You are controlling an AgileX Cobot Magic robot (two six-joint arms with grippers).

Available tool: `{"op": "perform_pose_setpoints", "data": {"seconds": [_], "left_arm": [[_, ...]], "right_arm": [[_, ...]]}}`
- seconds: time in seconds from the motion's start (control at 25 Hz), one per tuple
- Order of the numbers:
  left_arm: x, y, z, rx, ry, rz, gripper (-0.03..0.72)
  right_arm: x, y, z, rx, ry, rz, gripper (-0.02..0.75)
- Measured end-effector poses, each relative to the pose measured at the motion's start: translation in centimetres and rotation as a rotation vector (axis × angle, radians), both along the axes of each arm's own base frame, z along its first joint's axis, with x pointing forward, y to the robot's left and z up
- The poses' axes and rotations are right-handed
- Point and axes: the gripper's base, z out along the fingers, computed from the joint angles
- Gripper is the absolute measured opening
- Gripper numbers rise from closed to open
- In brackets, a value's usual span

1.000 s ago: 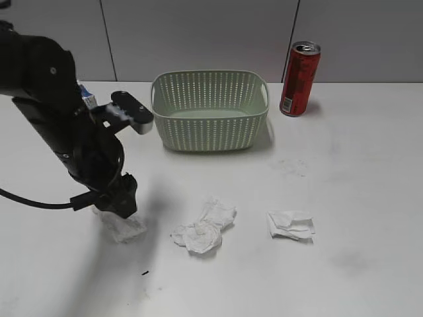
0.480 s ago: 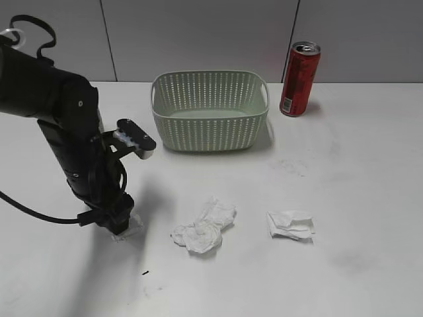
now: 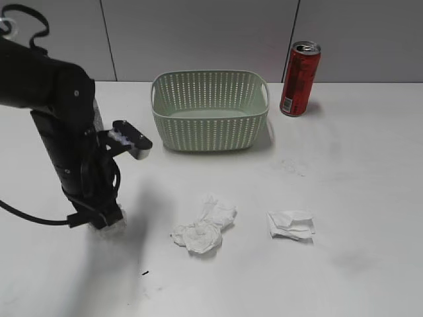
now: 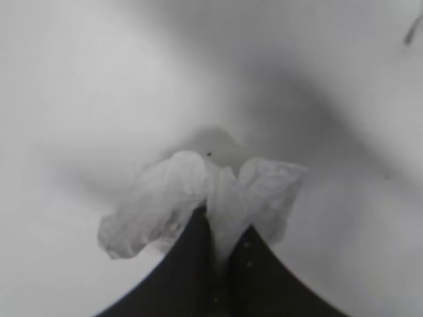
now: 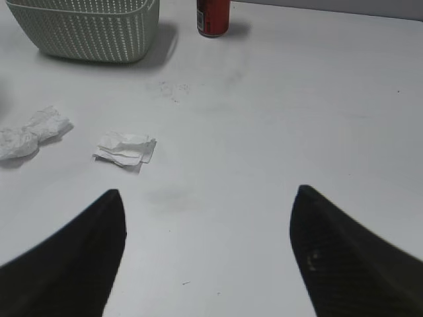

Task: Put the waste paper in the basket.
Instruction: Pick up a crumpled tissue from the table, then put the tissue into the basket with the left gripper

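Observation:
My left gripper [image 3: 106, 219] [image 4: 223, 224] is shut on a crumpled white paper wad [image 4: 192, 191], low at the table on the left; in the exterior view only a sliver of that wad [image 3: 116, 224] shows beside the fingers. A second wad [image 3: 203, 229] [image 5: 30, 134] lies in the middle front. A third, flatter wad [image 3: 291, 224] [image 5: 125, 148] lies to its right. The pale green perforated basket [image 3: 209, 109] [image 5: 86, 26] stands at the back middle and looks empty. My right gripper [image 5: 208, 224] is open and empty above bare table; it does not show in the exterior view.
A tall red can [image 3: 300, 78] [image 5: 213, 16] stands upright to the right of the basket. The white table [image 3: 357, 172] runs back to a grey panelled wall. The left arm's black cable loops out over the table's left side.
My left arm has closed on the left wad, which is now mostly hidden under the fingers and shifted slightly left. The other two wads, basket and can have not moved.

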Motion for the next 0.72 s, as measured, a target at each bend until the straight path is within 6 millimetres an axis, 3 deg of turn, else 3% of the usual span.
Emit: {"op": "perform_pose_setpoints", "data": {"seconds": [0.24, 0.4, 0.56, 0.72], "left_arm": [[3.2, -1.8, 10.7, -0.22, -0.381, 0.019, 0.011], [6.0, -3.2, 15.0, -0.433, -0.697, 0.11, 0.011], [8.4, -4.0, 15.9, -0.607, -0.908, 0.257, 0.009], [10.5, -4.6, 13.4, -0.659, -0.946, 0.371, 0.01]], "right_arm": [[0.0, 0.0, 0.0, 0.0, 0.0, 0.0, 0.586], [0.0, 0.0, 0.0, -0.001, 0.0, 0.0, 0.586], [0.0, 0.0, 0.0, -0.001, 0.0, 0.0, 0.586], [0.0, 0.0, 0.0, -0.001, 0.0, 0.0, 0.586]]}}
